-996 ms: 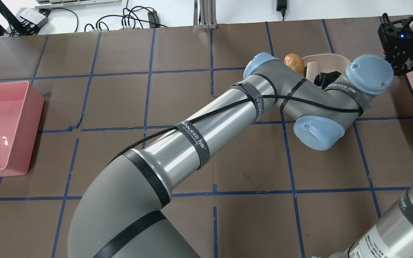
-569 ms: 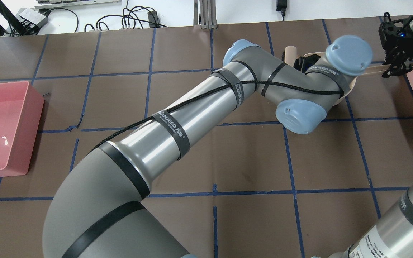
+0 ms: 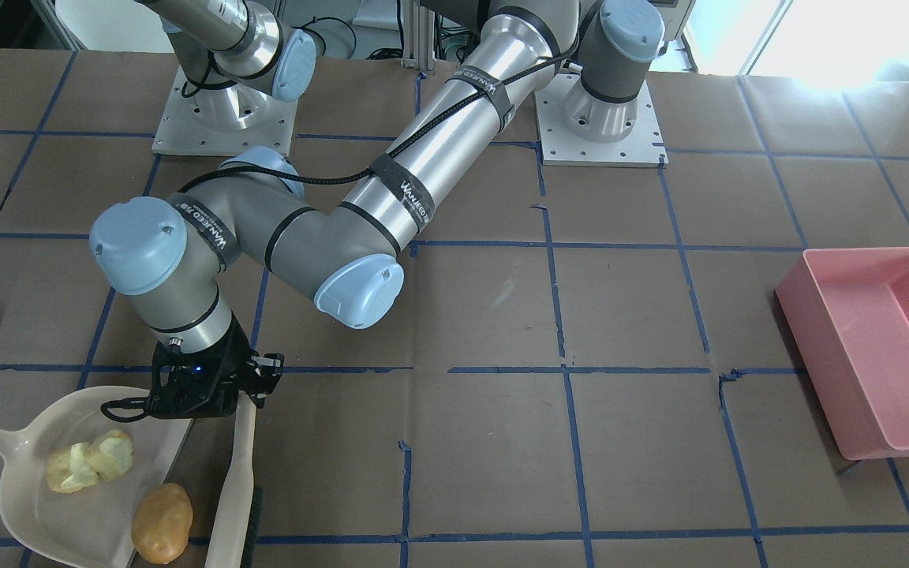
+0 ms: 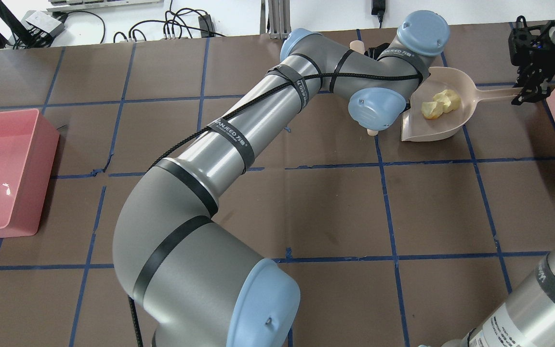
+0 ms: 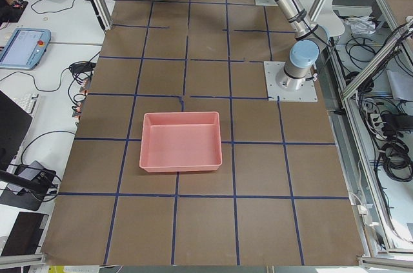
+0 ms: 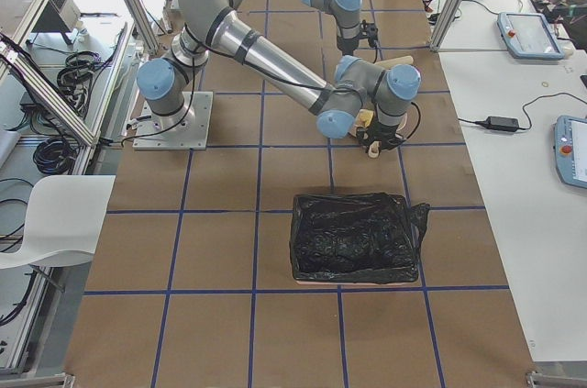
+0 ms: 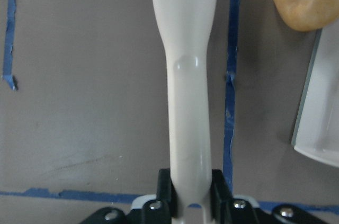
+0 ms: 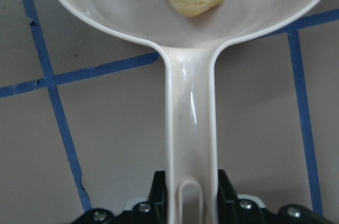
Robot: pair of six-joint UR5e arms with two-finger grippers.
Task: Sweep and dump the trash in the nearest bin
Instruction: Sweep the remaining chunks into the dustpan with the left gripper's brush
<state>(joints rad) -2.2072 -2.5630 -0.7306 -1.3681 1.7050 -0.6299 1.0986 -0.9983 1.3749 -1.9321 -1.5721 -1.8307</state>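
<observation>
My left gripper (image 7: 188, 189) is shut on the cream handle of a brush (image 3: 235, 465), and the brush head rests on the table beside the pan's open edge. The right gripper (image 8: 190, 189) is shut on the handle of a beige dustpan (image 4: 451, 126) lying flat. Two pale yellow chunks of trash (image 3: 91, 464) sit in the pan, and they also show in the overhead view as yellow chunks (image 4: 436, 105). An orange-brown potato-shaped lump (image 3: 161, 522) lies at the pan's lip, right next to the brush. In the overhead view my left wrist hides it.
An open pink bin (image 3: 873, 347) stands at the table's left end. A bin lined with a black bag (image 6: 353, 237) stands close to the dustpan on the right side. Blue tape lines grid the brown table.
My left arm has swung toward the table's far edge with the brush, uncovering the pan and its yellow chunks. The orange lump, seen earlier overhead, is now behind the wrist.
</observation>
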